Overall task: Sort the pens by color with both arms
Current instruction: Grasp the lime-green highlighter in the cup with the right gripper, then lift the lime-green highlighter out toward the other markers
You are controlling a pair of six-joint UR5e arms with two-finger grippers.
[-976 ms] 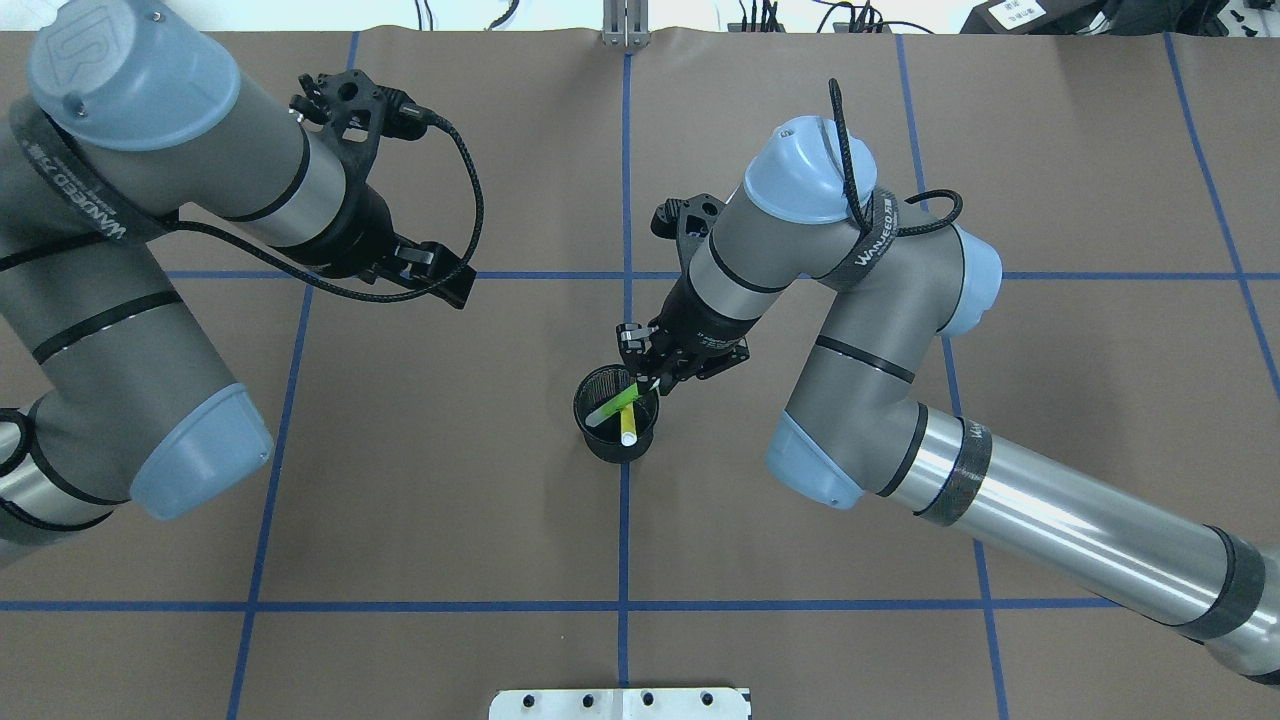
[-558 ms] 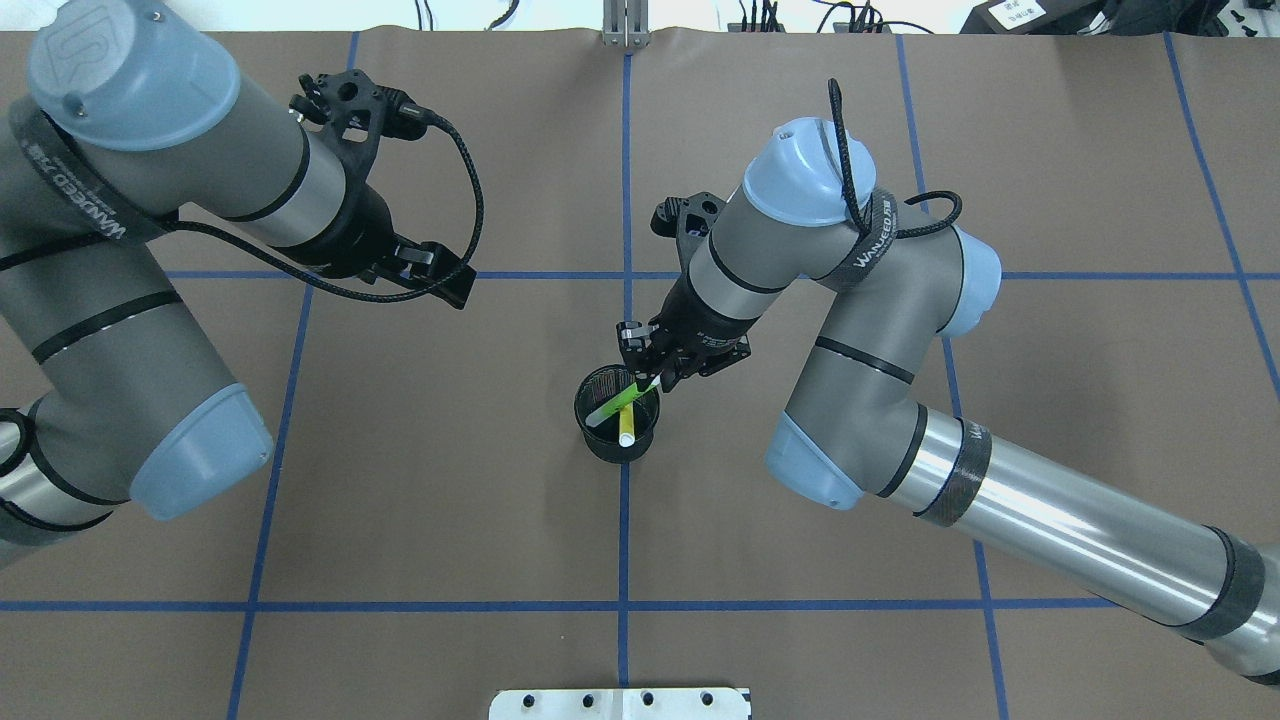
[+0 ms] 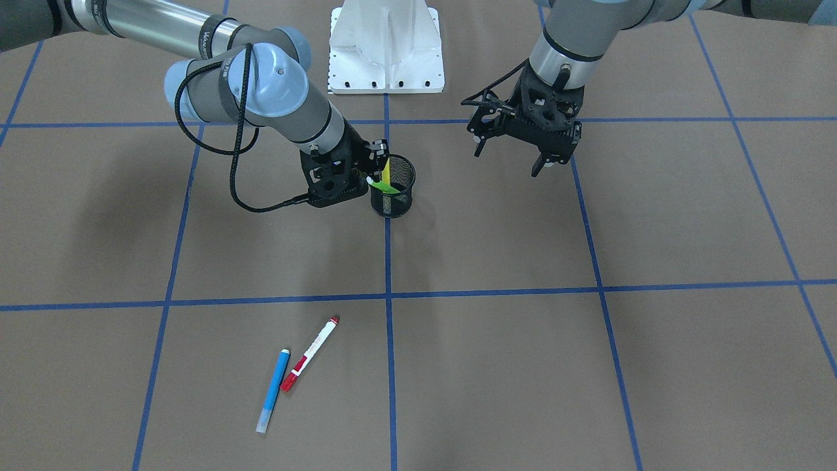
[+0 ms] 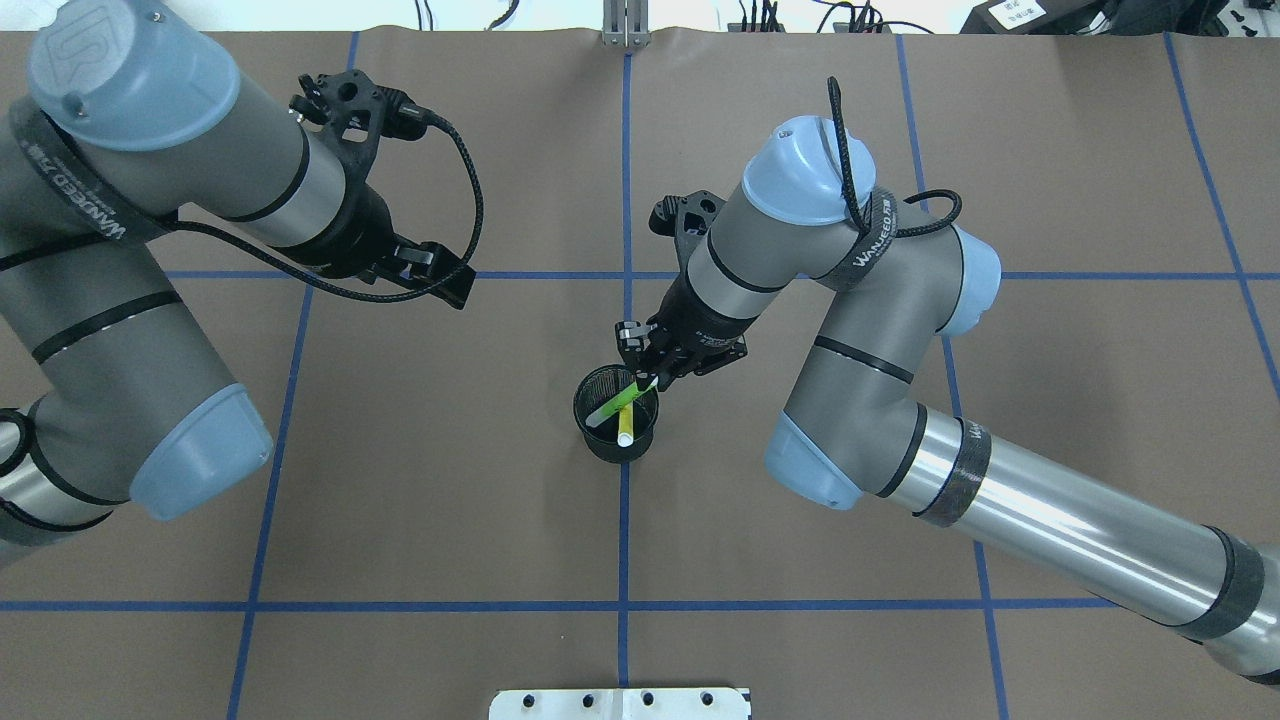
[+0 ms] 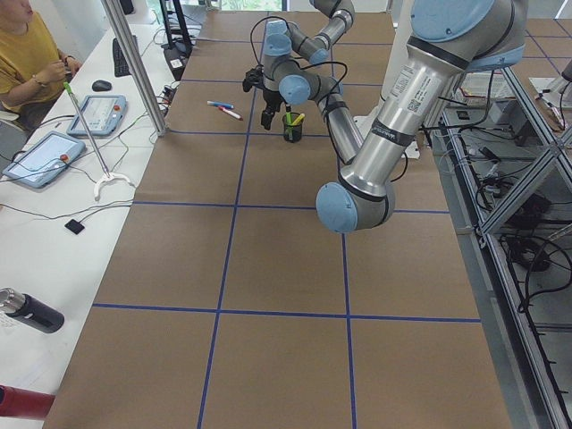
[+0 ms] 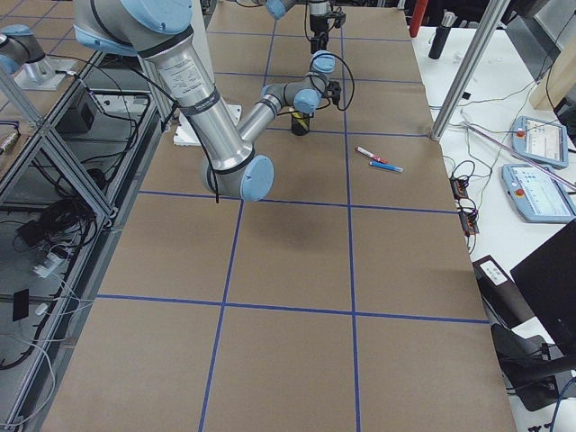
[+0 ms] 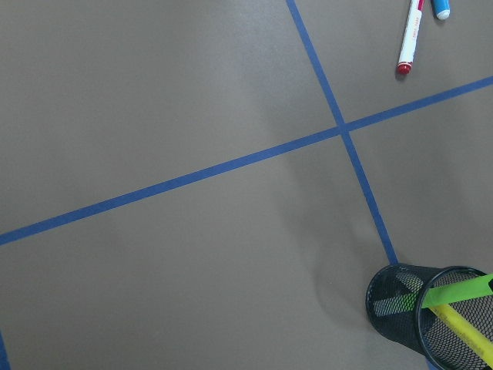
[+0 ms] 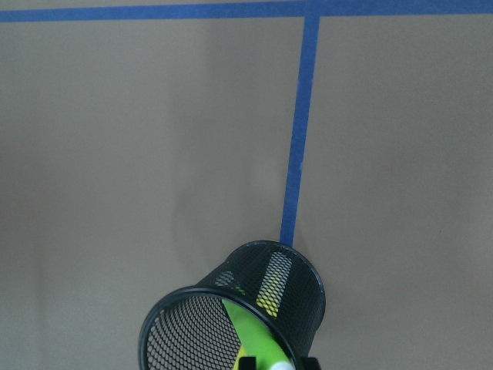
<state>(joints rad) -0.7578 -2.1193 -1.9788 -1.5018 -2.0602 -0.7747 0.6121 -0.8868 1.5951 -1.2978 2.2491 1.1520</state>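
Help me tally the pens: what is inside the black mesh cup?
Two pens lean inside the black mesh cup: a light green pen, its top in the right gripper, and a yellow pen. The mesh and pens cover the cup's bottom.

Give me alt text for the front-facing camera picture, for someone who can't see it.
The robot's right gripper is closed on a green pen standing in a black mesh cup near the middle of the table. Its left gripper hangs open off to the cup's side. A blue pen and a red-capped pen lie close together nearer the camera.
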